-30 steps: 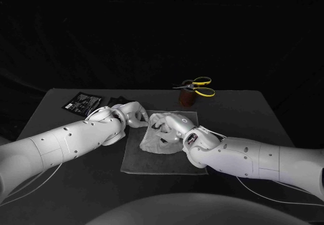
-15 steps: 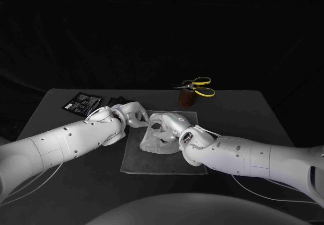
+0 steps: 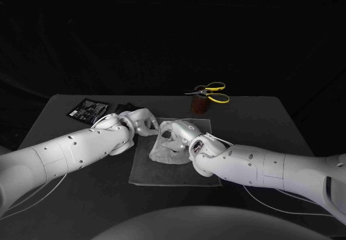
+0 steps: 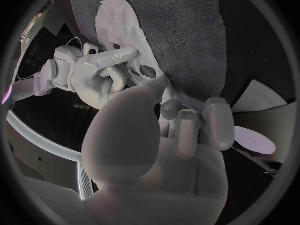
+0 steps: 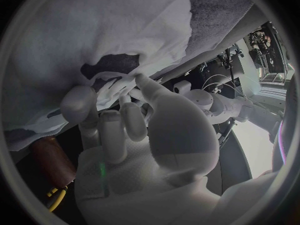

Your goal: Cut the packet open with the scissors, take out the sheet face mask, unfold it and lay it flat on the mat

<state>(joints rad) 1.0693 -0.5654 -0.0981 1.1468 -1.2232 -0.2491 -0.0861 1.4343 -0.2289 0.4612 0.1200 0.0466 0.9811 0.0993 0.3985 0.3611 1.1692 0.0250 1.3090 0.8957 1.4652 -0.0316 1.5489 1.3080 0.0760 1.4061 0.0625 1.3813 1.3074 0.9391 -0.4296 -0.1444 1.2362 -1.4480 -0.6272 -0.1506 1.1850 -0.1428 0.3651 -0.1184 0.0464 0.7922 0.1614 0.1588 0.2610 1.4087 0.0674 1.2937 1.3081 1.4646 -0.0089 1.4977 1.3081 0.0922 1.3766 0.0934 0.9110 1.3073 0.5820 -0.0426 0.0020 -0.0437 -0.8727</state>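
Note:
The white sheet face mask (image 3: pixel 163 153) lies crumpled on the dark grey mat (image 3: pixel 173 172). My right hand (image 3: pixel 181 134) sits over the mask's far part. Its thumb and fingers (image 5: pixel 139 80) are apart, and one finger presses on the mask (image 4: pixel 119 27). My left hand (image 3: pixel 143 122) is at the mat's far left corner, its thumb (image 4: pixel 156 85) and curled fingers closed on the mask's edge. The yellow-handled scissors (image 3: pixel 210 92) stand in a brown holder (image 3: pixel 199 104) beyond the mat. The black packet (image 3: pixel 88 109) lies at the far left.
A small dark object (image 3: pixel 124 106) lies beside the packet. Both forearms cross the table's near half on either side of the mat. The table (image 3: pixel 259 120) has bare surface at the far right, past the holder.
My right arm has slid a little to the left and its hand has drawn in over the mask, bunching it slightly. My left hand has stayed put.

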